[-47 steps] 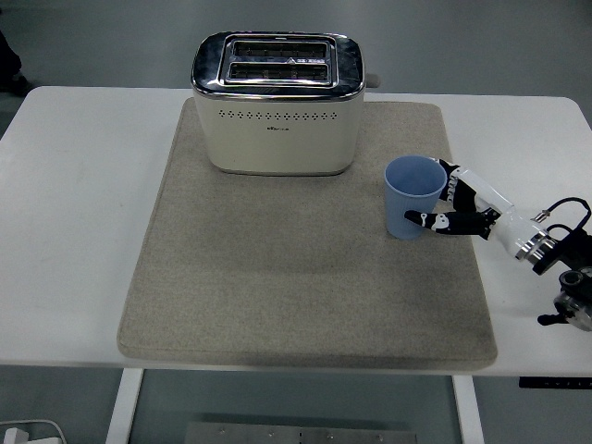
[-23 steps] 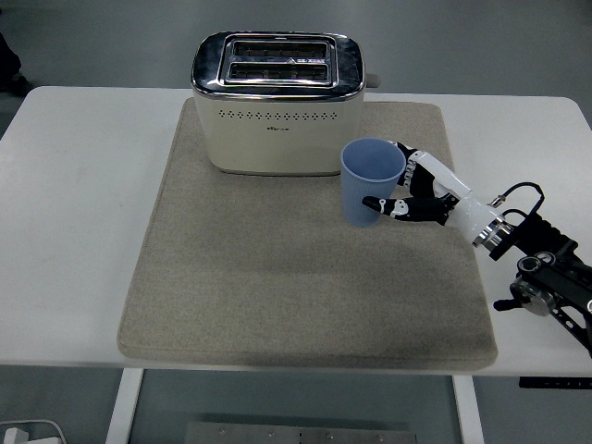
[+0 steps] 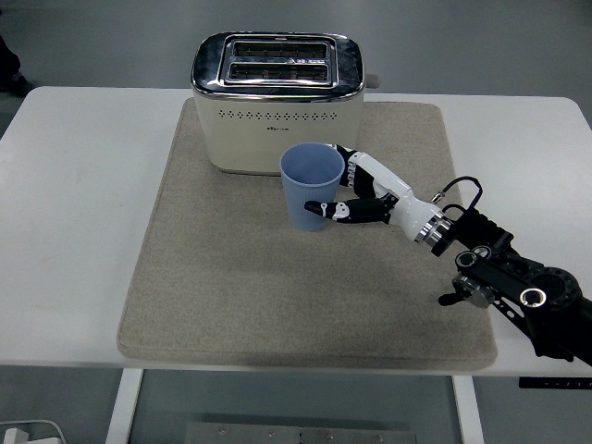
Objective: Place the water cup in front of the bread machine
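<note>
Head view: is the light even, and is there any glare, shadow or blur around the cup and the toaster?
Head view: light is soft and even; the toaster shows bright reflections on its chrome top; the blue cup, held by the right hand, looks sharp and casts only a faint shadow on the grey mat; no motion blur visible.

A plain pale-blue plastic water cup [image 3: 312, 187] is seen against a cream-bodied bread machine [image 3: 277, 104] with a mirrored chrome top and a row of small dark perforations across its front. The bread machine is set on a speckled grey-beige rectangular felt mat [image 3: 305, 250] laid over a white table [image 3: 74, 222]. The right hand [image 3: 365, 194] is coloured white with black joints and fingers [image 3: 326, 209], on a black arm.
</note>
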Robot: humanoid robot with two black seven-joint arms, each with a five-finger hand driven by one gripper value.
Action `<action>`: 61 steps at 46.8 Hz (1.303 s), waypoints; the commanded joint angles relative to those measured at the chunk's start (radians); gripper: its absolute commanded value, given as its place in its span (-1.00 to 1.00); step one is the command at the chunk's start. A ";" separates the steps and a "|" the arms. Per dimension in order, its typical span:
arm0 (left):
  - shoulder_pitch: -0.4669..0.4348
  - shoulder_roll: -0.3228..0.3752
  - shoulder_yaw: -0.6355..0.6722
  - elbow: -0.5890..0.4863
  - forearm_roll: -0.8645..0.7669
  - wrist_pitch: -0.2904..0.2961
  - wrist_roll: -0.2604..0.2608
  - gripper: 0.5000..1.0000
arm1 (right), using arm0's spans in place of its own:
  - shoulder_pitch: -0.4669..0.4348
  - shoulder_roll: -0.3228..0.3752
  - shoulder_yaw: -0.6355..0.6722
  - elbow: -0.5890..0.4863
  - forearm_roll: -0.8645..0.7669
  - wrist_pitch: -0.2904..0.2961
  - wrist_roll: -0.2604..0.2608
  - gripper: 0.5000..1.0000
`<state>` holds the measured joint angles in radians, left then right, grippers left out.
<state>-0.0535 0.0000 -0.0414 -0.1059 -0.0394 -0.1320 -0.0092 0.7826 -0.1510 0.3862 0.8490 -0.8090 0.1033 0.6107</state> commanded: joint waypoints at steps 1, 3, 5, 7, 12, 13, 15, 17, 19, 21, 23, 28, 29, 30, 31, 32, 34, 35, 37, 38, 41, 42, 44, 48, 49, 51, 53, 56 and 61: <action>0.000 0.000 0.000 0.000 0.001 0.000 0.000 1.00 | 0.015 0.039 -0.007 -0.047 -0.001 -0.001 0.000 -1.00; 0.000 0.000 0.000 0.000 -0.001 0.000 0.000 1.00 | 0.024 0.060 -0.010 -0.080 -0.001 0.001 0.000 -1.00; 0.000 0.000 0.000 0.000 -0.001 0.000 0.000 1.00 | 0.032 0.079 -0.018 -0.108 -0.001 0.001 0.000 -1.00; 0.001 0.000 0.000 0.000 0.001 0.000 0.000 1.00 | 0.041 0.094 -0.023 -0.125 -0.001 -0.001 0.000 -1.00; 0.000 0.000 0.000 0.000 0.001 0.000 0.000 1.00 | 0.060 0.126 -0.024 -0.151 -0.001 -0.002 0.000 -1.00; 0.000 0.000 0.000 0.000 0.001 0.000 0.000 1.00 | 0.063 0.134 -0.024 -0.157 -0.001 -0.002 0.000 -1.00; 0.000 0.000 0.000 0.000 -0.001 0.000 0.000 1.00 | 0.069 0.148 -0.024 -0.172 0.001 -0.002 0.000 -1.00; 0.000 0.000 0.000 0.000 -0.001 0.000 0.000 1.00 | 0.070 0.151 -0.024 -0.186 0.001 -0.001 0.000 -1.00; 0.000 0.000 0.000 0.000 -0.001 0.000 0.000 1.00 | 0.075 0.151 -0.024 -0.192 0.001 -0.001 0.000 -1.00; 0.000 0.000 0.000 0.000 -0.001 0.000 0.000 1.00 | 0.075 0.151 -0.026 -0.196 0.001 -0.001 0.000 -1.00; 0.001 0.000 0.000 0.000 0.001 0.000 0.000 1.00 | 0.075 0.151 -0.024 -0.197 0.001 -0.001 0.000 -1.00; 0.000 0.000 0.000 0.000 0.001 0.000 0.000 1.00 | 0.075 0.151 -0.024 -0.212 0.002 -0.002 0.000 -1.00; 0.000 0.000 0.000 0.000 -0.001 0.000 0.000 1.00 | 0.075 0.151 -0.024 -0.218 0.002 -0.002 0.000 -1.00; 0.000 0.000 0.000 0.000 0.001 0.000 0.000 1.00 | 0.075 0.151 -0.024 -0.225 0.004 -0.002 0.000 -1.00; 0.000 0.000 0.000 0.000 -0.001 0.000 0.000 1.00 | 0.073 0.151 -0.024 -0.229 0.004 -0.002 0.000 -1.00; 0.000 0.000 0.000 0.000 -0.001 0.000 0.000 1.00 | 0.073 0.151 -0.024 -0.231 0.005 -0.002 0.000 -1.00; 0.000 0.000 0.000 0.000 -0.001 0.000 0.000 1.00 | 0.072 0.151 -0.026 -0.231 0.005 -0.002 0.000 -1.00; 0.000 0.000 0.000 0.000 0.001 0.000 0.000 1.00 | 0.070 0.151 -0.026 -0.231 0.005 -0.002 0.000 -1.00; 0.000 0.000 0.000 0.000 0.001 0.000 0.000 1.00 | 0.070 0.151 -0.026 -0.231 0.007 -0.002 0.000 -1.00; 0.000 0.000 0.000 0.000 0.001 0.000 0.000 1.00 | 0.069 0.151 -0.026 -0.231 0.007 -0.001 0.000 -1.00; 0.000 0.000 0.000 0.000 -0.001 0.000 0.000 1.00 | 0.069 0.151 -0.026 -0.231 0.010 -0.001 0.000 -0.67; 0.000 0.000 0.000 0.000 0.001 0.000 0.000 1.00 | 0.069 0.151 -0.026 -0.231 0.010 -0.001 0.000 -0.55; 0.000 0.000 0.000 0.000 -0.001 0.000 0.000 1.00 | 0.069 0.151 -0.026 -0.231 0.010 -0.001 0.000 -0.35; 0.000 0.000 0.000 0.000 0.001 0.000 0.000 1.00 | 0.067 0.151 -0.026 -0.231 0.011 0.003 0.000 -0.03; 0.000 0.000 0.000 0.000 -0.001 0.000 0.000 1.00 | 0.067 0.151 -0.026 -0.231 0.011 0.003 0.000 0.06; 0.000 0.000 0.000 0.000 -0.001 0.000 0.000 1.00 | 0.066 0.151 -0.026 -0.229 0.011 0.006 0.000 0.23; 0.000 0.000 0.000 0.000 0.001 0.000 0.000 1.00 | 0.066 0.151 -0.026 -0.229 0.011 0.007 0.000 0.37; 0.000 0.000 0.000 0.000 0.001 0.000 0.000 1.00 | 0.066 0.151 -0.026 -0.228 0.011 0.007 0.000 0.65; 0.000 0.000 0.000 0.000 -0.001 0.000 0.000 1.00 | 0.066 0.151 -0.027 -0.226 0.011 0.009 0.000 0.67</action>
<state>-0.0536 0.0000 -0.0414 -0.1058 -0.0393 -0.1319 -0.0091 0.8483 0.0001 0.3597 0.6209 -0.7976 0.1118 0.6108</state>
